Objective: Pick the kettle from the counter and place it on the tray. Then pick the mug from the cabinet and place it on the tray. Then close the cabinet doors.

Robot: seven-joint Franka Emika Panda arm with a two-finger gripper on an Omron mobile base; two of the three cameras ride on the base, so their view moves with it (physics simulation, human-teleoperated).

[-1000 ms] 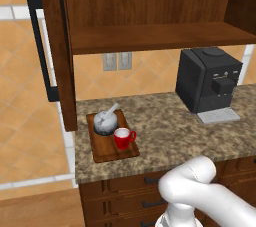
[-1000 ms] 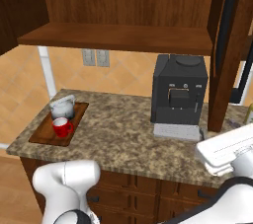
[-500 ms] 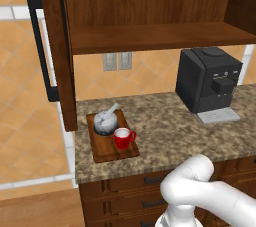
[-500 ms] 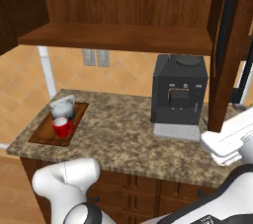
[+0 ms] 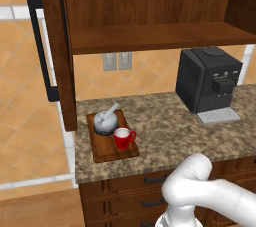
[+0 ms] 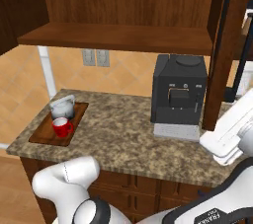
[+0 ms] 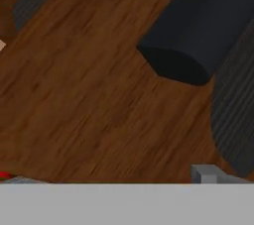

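The silvery kettle [image 5: 105, 121] [image 6: 63, 107] and the red mug [image 5: 122, 138] [image 6: 62, 127] both stand on the wooden tray [image 5: 107, 152] [image 6: 43, 135] at the counter's [image 5: 165, 126] left end. The cabinet [image 5: 150, 38] is open, its shelf bare. The left door [image 5: 57, 46] is swung out, and so is the right door [image 6: 227, 45]. My gripper [image 6: 215, 145] hovers low at the right, near the right door. In the hand view the door's wood [image 7: 89, 85] is very close, with its black bar handle [image 7: 193, 35] ahead. Nothing sits between the jaws.
A big black coffee machine [image 5: 207, 81] [image 6: 179, 90] stands on the counter's right half, close to the right door. Wall outlets [image 5: 117, 61] sit behind the tray. Dark drawers [image 5: 130, 186] run below the counter.
In the right base view my hand has risen along the right door. The kettle, mug and tray have not moved.
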